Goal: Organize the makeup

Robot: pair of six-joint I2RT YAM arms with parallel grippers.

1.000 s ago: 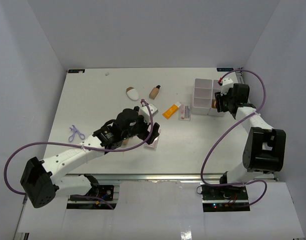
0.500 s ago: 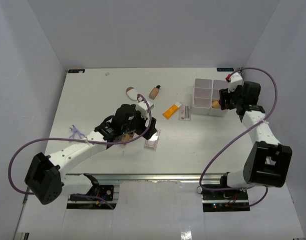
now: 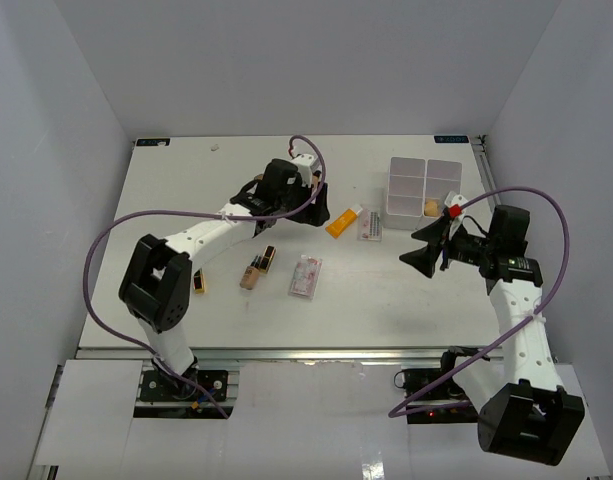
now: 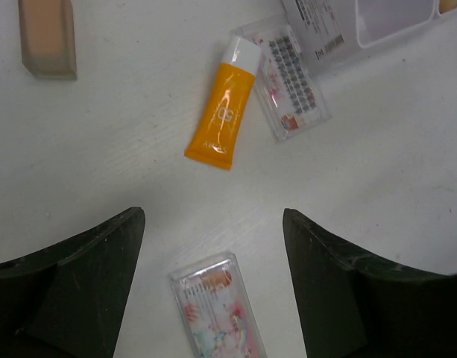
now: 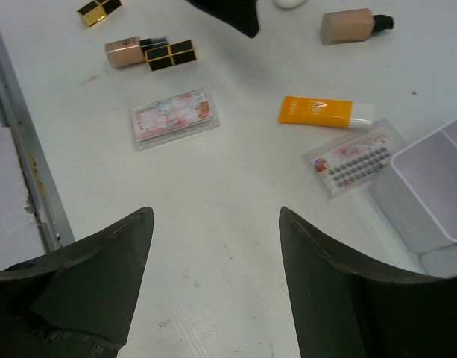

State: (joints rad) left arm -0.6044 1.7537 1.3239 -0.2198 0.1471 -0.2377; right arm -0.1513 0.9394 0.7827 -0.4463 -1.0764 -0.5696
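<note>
— What gets cut off in the left wrist view?
— The tan bottle (image 4: 45, 37) by the top edge, its cap out of sight. The white box (image 4: 321, 26) runs out at the upper right corner, and the lower pink palette (image 4: 215, 304) at the bottom edge.
— And from the right wrist?
— A white piece (image 5: 291, 2) shows only a sliver at the top edge. A black-and-gold piece (image 5: 99, 9) is clipped there too.
— From above?
— The left arm (image 3: 201, 235) covers the bottle. A speck (image 3: 216, 147) at the counter's (image 3: 386, 290) far edge is too small to name.
</note>
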